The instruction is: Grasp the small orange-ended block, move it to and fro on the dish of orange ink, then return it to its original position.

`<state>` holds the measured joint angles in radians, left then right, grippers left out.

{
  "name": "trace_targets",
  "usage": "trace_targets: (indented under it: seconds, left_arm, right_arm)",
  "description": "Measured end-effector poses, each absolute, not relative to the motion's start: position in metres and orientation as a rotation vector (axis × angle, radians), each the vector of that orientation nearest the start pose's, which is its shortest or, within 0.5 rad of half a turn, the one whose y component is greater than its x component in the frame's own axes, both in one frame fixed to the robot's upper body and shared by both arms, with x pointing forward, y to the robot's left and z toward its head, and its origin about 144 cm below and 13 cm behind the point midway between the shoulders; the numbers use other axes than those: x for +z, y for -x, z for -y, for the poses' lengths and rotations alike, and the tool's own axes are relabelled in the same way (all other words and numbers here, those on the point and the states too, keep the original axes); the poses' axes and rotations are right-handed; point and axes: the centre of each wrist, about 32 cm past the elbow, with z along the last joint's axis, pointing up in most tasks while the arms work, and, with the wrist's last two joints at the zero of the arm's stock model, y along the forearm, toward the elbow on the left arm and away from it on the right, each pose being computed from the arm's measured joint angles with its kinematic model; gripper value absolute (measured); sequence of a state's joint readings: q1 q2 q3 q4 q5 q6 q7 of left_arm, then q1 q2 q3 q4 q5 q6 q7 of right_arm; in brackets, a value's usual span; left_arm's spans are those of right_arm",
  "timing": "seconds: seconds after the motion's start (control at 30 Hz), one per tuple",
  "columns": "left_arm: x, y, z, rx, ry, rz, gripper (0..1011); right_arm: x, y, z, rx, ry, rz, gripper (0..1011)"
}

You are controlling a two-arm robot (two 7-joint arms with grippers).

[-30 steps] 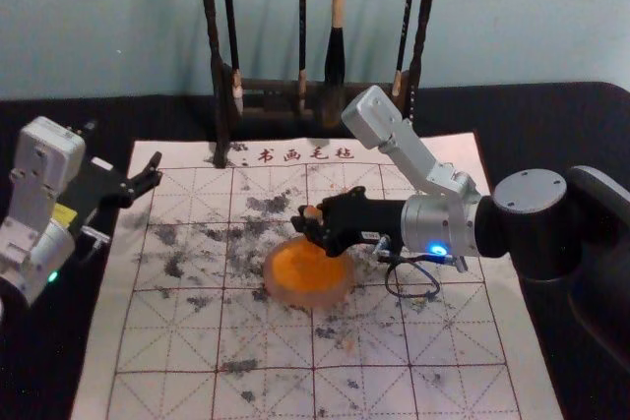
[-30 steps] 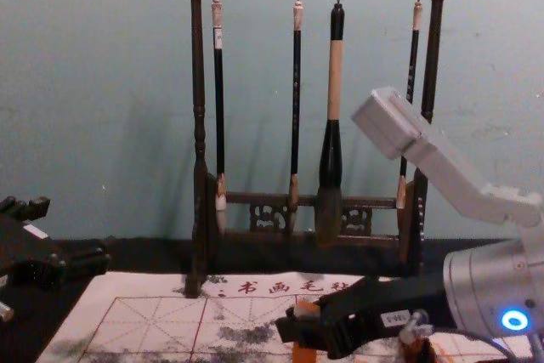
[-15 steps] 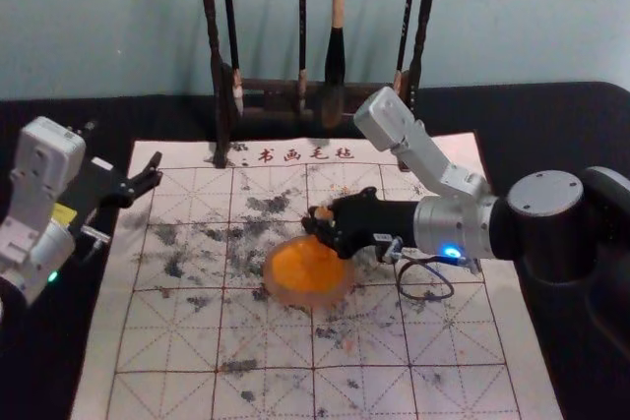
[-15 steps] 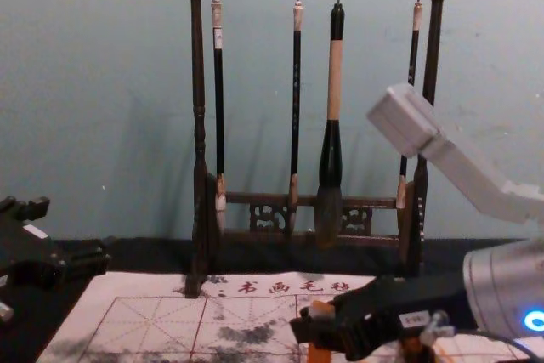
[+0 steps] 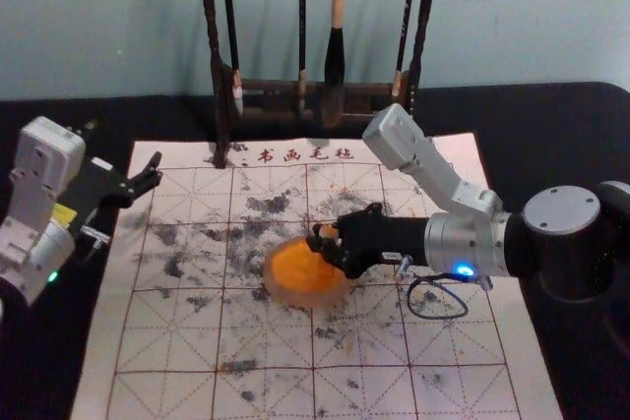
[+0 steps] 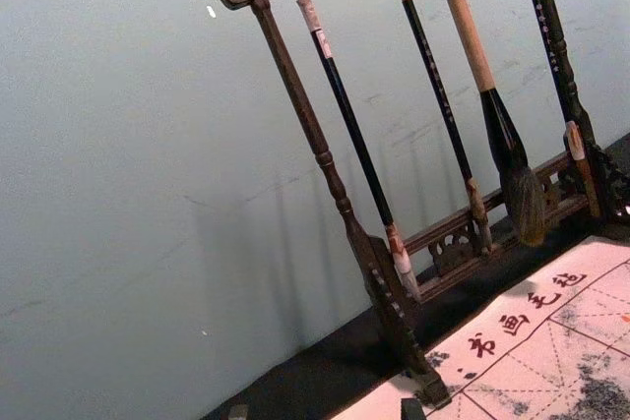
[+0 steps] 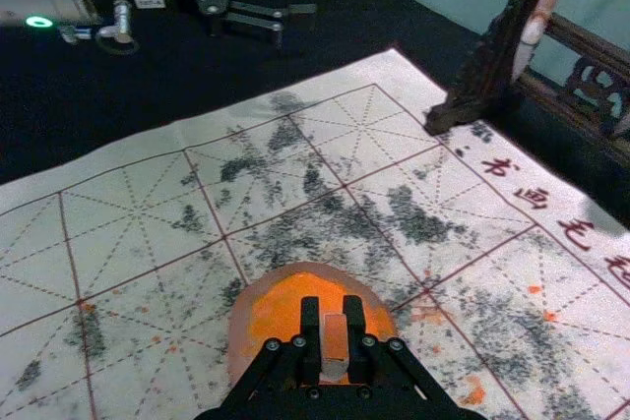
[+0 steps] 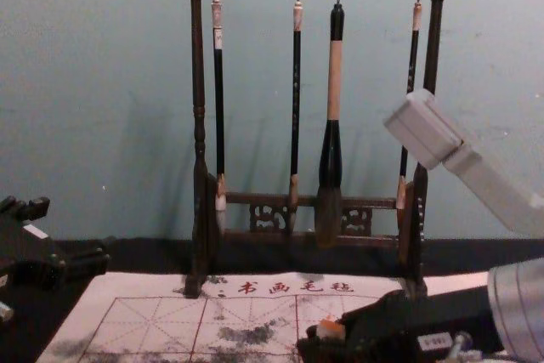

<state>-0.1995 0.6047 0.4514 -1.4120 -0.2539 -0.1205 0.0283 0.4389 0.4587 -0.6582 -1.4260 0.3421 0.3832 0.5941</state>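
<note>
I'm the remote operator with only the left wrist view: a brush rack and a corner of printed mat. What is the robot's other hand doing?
Observer: The right gripper has its fingers closed on a small orange-ended block.

Operator: What's it for, is there something near it?

Observer: The dish of orange ink; the head view has the gripper by its right edge. I can't tell whether block and ink touch.

Operator: And where is the hand I'm looking from?

Observer: The left gripper hangs by the left side of the mat, fingers apart.
</note>
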Motion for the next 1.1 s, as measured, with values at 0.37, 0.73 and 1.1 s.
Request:
trace_targets:
  seconds: [0.37, 0.73, 1.1]
  left_arm:
    - [1.14, -0.489, -0.31, 1.248, -0.304, 0.285, 1001]
    - [1.14, -0.489, -0.31, 1.248, -0.305, 0.285, 1001]
    - [1.14, -0.489, -0.31, 1.248, -0.304, 0.285, 1001]
  right_arm:
    - [1.184, -0.525, 0.192, -0.481, 0.473, -0.121, 108]
    - [1.182, -0.531, 0.178, -0.481, 0.464, -0.114, 108]
    - [1.18, -0.543, 0.172, -0.523, 0.467, -0.104, 109]
